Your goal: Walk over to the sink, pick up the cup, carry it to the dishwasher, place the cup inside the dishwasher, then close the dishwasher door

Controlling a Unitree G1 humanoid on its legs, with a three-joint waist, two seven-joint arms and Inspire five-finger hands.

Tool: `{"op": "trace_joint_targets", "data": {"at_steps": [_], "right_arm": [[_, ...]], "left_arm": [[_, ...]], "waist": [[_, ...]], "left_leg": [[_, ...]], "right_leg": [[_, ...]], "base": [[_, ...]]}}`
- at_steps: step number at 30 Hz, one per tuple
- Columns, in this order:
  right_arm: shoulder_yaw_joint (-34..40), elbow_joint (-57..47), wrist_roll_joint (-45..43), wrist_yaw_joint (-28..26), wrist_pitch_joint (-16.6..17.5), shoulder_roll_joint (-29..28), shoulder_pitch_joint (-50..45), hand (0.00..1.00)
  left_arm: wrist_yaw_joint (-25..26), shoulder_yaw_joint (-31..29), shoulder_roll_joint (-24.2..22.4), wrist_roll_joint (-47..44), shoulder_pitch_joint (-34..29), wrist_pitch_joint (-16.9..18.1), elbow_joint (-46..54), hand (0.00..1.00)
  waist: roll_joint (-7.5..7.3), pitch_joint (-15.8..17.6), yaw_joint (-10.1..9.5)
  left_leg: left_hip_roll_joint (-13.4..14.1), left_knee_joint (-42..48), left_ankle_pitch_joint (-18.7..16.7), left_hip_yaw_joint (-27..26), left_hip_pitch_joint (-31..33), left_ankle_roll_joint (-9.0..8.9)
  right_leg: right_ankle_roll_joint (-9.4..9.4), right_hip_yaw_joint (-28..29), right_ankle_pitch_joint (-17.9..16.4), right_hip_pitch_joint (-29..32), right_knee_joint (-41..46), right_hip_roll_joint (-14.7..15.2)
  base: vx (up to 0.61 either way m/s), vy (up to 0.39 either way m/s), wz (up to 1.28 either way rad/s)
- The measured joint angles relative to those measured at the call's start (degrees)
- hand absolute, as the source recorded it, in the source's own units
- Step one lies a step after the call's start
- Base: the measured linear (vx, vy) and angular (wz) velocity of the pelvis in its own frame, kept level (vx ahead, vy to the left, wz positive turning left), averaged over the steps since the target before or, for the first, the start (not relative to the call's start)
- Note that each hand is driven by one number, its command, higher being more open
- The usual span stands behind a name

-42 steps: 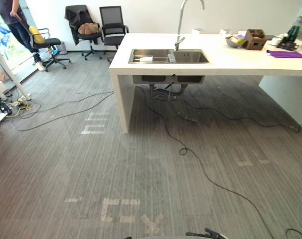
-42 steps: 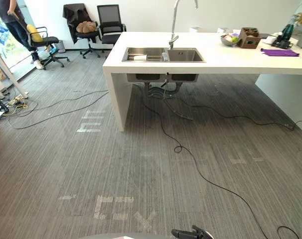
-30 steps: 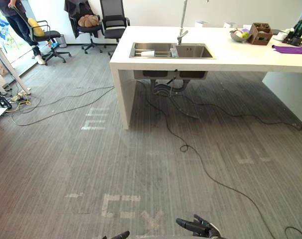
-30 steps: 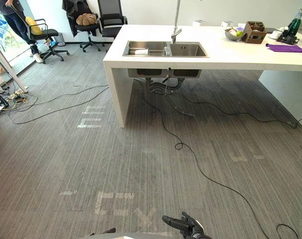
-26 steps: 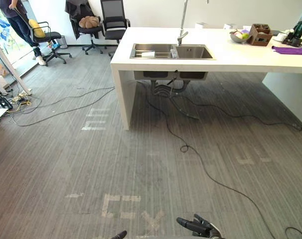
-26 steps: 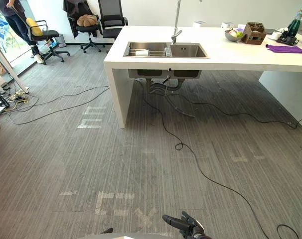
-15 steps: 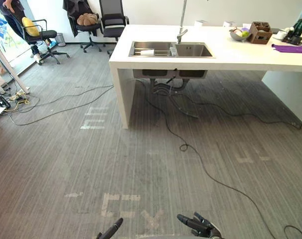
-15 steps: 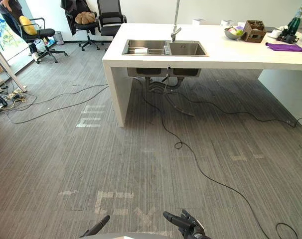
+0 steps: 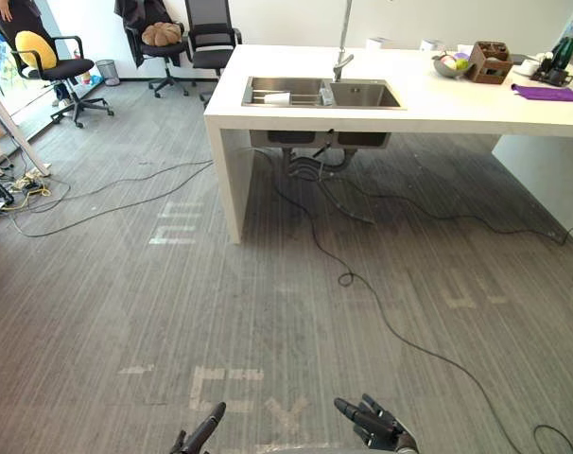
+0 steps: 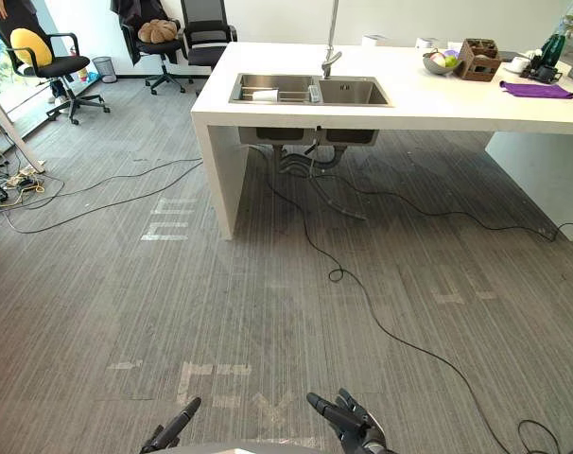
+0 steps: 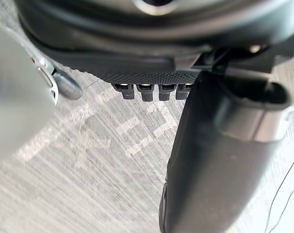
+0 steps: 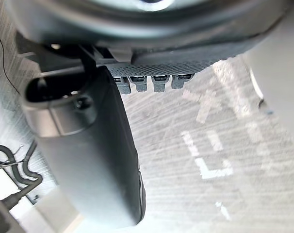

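Left hand [image 9: 200, 438] and right hand [image 9: 379, 428] hang low, fingers straight, holding nothing. Far ahead of them, the white cup [image 9: 277, 97] lies in the sink's [image 9: 367, 96] left basin.

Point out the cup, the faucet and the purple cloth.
Cup [image 9: 277, 97]: left eye view, on its white side, in the sink's left basin.
Faucet [image 9: 343, 33]: left eye view, on its upright pipe.
Cloth [image 9: 548, 93]: left eye view, on its middle.
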State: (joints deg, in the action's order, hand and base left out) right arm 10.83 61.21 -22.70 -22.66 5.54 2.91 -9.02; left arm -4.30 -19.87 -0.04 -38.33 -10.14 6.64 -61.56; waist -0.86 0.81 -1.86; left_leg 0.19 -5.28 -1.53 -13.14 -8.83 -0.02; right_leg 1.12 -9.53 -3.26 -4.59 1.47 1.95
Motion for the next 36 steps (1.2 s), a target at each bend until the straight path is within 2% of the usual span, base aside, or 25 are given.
{"op": "trace_joint_targets", "data": {"at_steps": [2,3,4,5,7,9,12,14,16,17,18,19,20,22,23,25,26,27,29,30,32,33,34,35,36], "right_arm": [[0.0,-1.2,-1.1,-0.3,1.4,-0.2,-0.6,1.0],[0.1,-2.2,-2.0,-0.9,2.3,-0.1,-0.6,1.0],[0.1,-2.8,-2.6,-1.3,2.8,-0.2,-0.6,1.0],[0.2,-4.2,-3.4,-1.9,3.8,-0.7,-0.8,1.0],[0.2,-4.9,-5.0,-3.0,4.9,-1.1,-0.9,1.0],[0.3,-4.4,-6.6,-3.8,5.9,-1.8,-1.2,1.0],[2.9,-3.2,-7.7,-4.9,6.7,-2.2,-0.7,1.0],[2.8,-3.2,-7.7,-6.2,7.2,-1.9,-0.4,1.0],[2.4,-3.1,-7.7,-6.5,7.2,-2.1,-0.4,1.0],[2.4,-3.1,-8.3,-6.5,7.1,-1.8,-0.3,1.0],[2.4,-3.1,-9.0,-6.7,6.9,-0.8,-0.2,1.0],[2.4,-2.6,-9.7,-6.7,6.6,-0.7,0.1,1.0],[2.4,-2.1,-11.0,-6.7,6.2,-0.6,0.2,1.0],[2.9,-2.0,-10.9,-6.4,5.3,-0.4,0.3,1.0],[3.8,-1.9,-10.7,-6.5,4.1,-0.2,0.4,1.0],[6.3,-1.2,-10.7,-6.6,2.8,-0.1,0.1,1.0],[7.4,-1.2,-10.7,-6.9,2.6,-0.1,-0.7,1.0],[7.7,-0.9,-10.7,-6.9,2.6,-0.1,-0.9,1.0],[7.8,-0.6,-10.6,-7.0,2.4,-0.4,-1.3,1.0],[7.8,-0.5,-10.6,-7.2,2.4,-0.6,-1.5,1.0],[7.7,-0.4,-10.9,-8.1,2.4,-1.4,-1.2,1.0],[7.7,-0.4,-10.9,-8.4,2.4,-1.7,-0.9,1.0],[6.9,-0.7,-10.9,-8.9,2.5,-2.0,-0.1,1.0],[5.8,-1.2,-10.9,-9.8,2.7,-2.1,0.4,1.0],[5.2,-1.5,-11.0,-10.1,2.8,-2.1,0.6,1.0]], "left_arm": [[-1.0,0.1,0.1,-0.9,0.0,-0.2,0.0,1.0],[-1.3,0.0,0.2,-2.2,0.2,-0.6,0.0,1.0],[-1.5,-0.1,0.3,-3.1,0.3,-1.0,0.1,1.0],[-2.1,-0.4,1.0,-5.1,0.3,-1.7,0.3,1.0],[-1.9,-2.6,1.3,-7.6,0.4,-2.4,0.5,1.0],[-1.4,-2.8,1.3,-7.8,0.3,-2.6,0.4,1.0],[0.4,-4.6,0.9,-7.8,0.7,-3.1,0.1,1.0],[0.7,-5.1,0.9,-7.4,1.9,-3.0,-1.6,1.0],[0.7,-6.1,0.9,-7.0,2.2,-3.1,-2.0,1.0],[0.7,-6.3,0.7,-6.3,3.3,-3.2,-3.3,1.0],[0.5,-6.3,0.1,-4.9,3.9,-3.3,-4.0,1.0],[0.4,-6.3,-0.1,-4.1,4.1,-3.3,-3.8,1.0],[0.4,-7.5,-0.8,-2.4,4.0,-2.5,-3.6,1.0],[0.6,-9.1,-1.1,0.1,4.0,-2.2,-3.5,1.0],[1.5,-11.6,-2.0,2.0,4.2,-2.3,-2.9,1.0],[2.6,-16.4,-4.2,3.8,4.6,-2.2,-0.9,1.0],[3.2,-18.5,-4.9,4.5,4.8,-1.8,-0.2,1.0],[3.2,-18.9,-4.8,5.1,5.0,-1.7,0.3,1.0],[3.2,-19.0,-4.7,7.3,5.6,-0.6,1.1,1.0],[3.1,-18.8,-4.7,8.4,5.7,-0.2,1.2,1.0],[3.7,-16.2,-4.0,13.9,5.9,2.9,1.4,1.0],[4.1,-15.2,-3.8,15.3,5.7,4.0,1.4,1.0],[5.0,-13.4,-3.5,17.7,5.0,6.2,1.7,1.0],[6.4,-11.7,-3.9,19.5,4.1,8.7,2.8,1.0],[7.5,-10.8,-4.1,20.2,3.8,10.3,3.3,1.0]], "waist": [[-0.1,0.2,0.09],[-0.12,0.5,0.08],[-0.31,0.8,0.07],[-0.86,1.7,0.19],[-2.23,2.2,0.35],[-2.1,2.2,0.87],[-1.75,2.6,1.33],[-1.07,3.5,1.39],[-1.23,4.2,1.37],[-0.63,5.0,1.41],[0.51,5.1,1.42],[0.97,4.9,1.27],[1.17,4.7,1.39],[1.47,4.0,1.51],[2.14,3.3,1.69],[3.38,2.5,1.73],[3.78,2.3,1.48],[4.07,2.5,1.48],[3.37,3.1,1.34],[3.1,3.2,1.17],[1.78,4.3,-0.04],[1.2,4.7,-0.55],[0.36,5.2,-1.33],[0.27,5.4,-1.76],[0.34,5.4,-2.03]], "left_leg": [[-0.5,0.1,-0.7,0.1,-0.1,0.69],[-0.7,0.5,-1.2,0.0,-0.2,1.54],[-0.8,1.3,-1.6,-0.1,-0.2,1.75],[-1.4,3.1,-2.7,0.0,-0.3,2.1],[-1.5,5.4,-4.5,0.7,-1.3,2.22],[-0.8,5.9,-5.0,2.2,-2.3,2.45],[1.4,6.3,-6.5,4.0,-2.9,0.84],[4.6,8.3,-9.7,4.8,-4.0,-1.59],[6.2,10.0,-12.5,5.2,-5.6,-3.8],[8.0,11.7,-15.4,5.8,-8.4,-4.38],[9.5,12.9,-15.3,6.1,-9.2,-3.87],[9.9,14.2,-14.7,6.1,-9.2,-3.7],[10.7,17.5,-13.2,6.2,-9.1,-3.29],[11.7,22.0,-12.1,6.3,-8.0,-2.64],[13.1,29.0,-11.2,7.0,-5.4,-2.81],[15.6,43.2,-6.2,9.3,0.9,-4.38],[18.0,53.0,1.0,9.4,5.6,-6.23],[19.8,62.9,2.4,8.6,10.4,-5.93],[19.4,72.5,-1.0,7.3,16.9,-4.37],[18.9,73.6,-2.4,6.7,18.8,-4.22],[16.7,68.4,-8.6,0.7,25.0,-2.91],[15.9,64.7,-9.6,-1.7,25.8,-2.3],[14.4,55.1,-10.5,-6.7,27.6,-1.62],[13.2,43.3,-9.3,-9.9,28.9,-1.71],[12.7,36.4,-7.5,-10.3,29.1,-1.82]], "right_leg": [[0.95,0.2,-3.8,3.7,8.5,1.3],[1.92,0.8,-5.9,8.6,19.2,2.5],[1.86,1.2,-6.3,11.5,25.5,3.2],[0.69,1.8,-5.5,16.7,37.1,5.0],[-0.11,2.5,-4.7,21.2,47.1,6.1],[-0.06,0.7,-6.5,21.6,45.8,7.1],[-0.02,-3.2,-6.3,20.6,29.8,7.5],[0.74,-2.9,-2.5,20.4,18.6,6.1],[1.69,-0.3,1.3,18.9,11.9,5.5],[2.09,-1.5,7.6,16.6,13.5,4.8],[1.12,-2.5,3.4,16.6,17.0,4.1],[0.61,-2.8,1.2,17.0,19.5,4.1],[0.02,-3.1,-2.8,16.6,22.8,3.9],[-0.56,-3.2,-5.5,16.0,24.5,3.2],[-0.62,-3.5,-7.0,15.0,24.6,2.2],[-1.36,-4.0,-8.7,12.0,23.1,0.2],[-1.96,-4.0,-9.3,9.3,20.9,-1.2],[-2.82,-3.7,-10.0,5.9,18.3,-2.1],[-2.92,-3.2,-10.2,-0.3,13.3,-2.2],[-2.8,-3.1,-10.1,-2.3,11.5,-2.0],[-1.12,-1.8,-9.7,-9.1,6.4,0.3],[-0.63,-1.1,-9.9,-10.3,5.6,1.4],[0.58,0.1,-10.6,-11.8,5.0,3.8],[2.07,1.0,-11.7,-13.0,4.5,5.7],[2.91,1.8,-12.8,-13.8,4.3,6.4]], "base": [[0.0,0.0,0.0],[-0.05,0.039,-0.03],[-0.05,0.042,-0.02],[-0.03,0.038,0.02],[0.05,0.016,0.16],[0.13,-0.014,0.36],[0.24,-0.12,0.28],[0.35,-0.245,0.16],[0.45,-0.332,0.23],[0.59,-0.415,0.43],[0.49,-0.329,0.38],[0.45,-0.299,0.21],[0.44,-0.295,0.02],[0.43,-0.278,-0.05],[0.42,-0.228,-0.05],[0.43,-0.192,-0.05],[0.56,-0.13,-0.11],[0.47,-0.093,-0.11],[0.45,-0.04,-0.05],[0.52,0.001,-0.09],[0.45,0.088,-0.33],[0.49,0.164,-0.6],[0.51,0.218,-0.68],[0.51,0.248,-0.67],[0.65,0.378,-0.76]]}}
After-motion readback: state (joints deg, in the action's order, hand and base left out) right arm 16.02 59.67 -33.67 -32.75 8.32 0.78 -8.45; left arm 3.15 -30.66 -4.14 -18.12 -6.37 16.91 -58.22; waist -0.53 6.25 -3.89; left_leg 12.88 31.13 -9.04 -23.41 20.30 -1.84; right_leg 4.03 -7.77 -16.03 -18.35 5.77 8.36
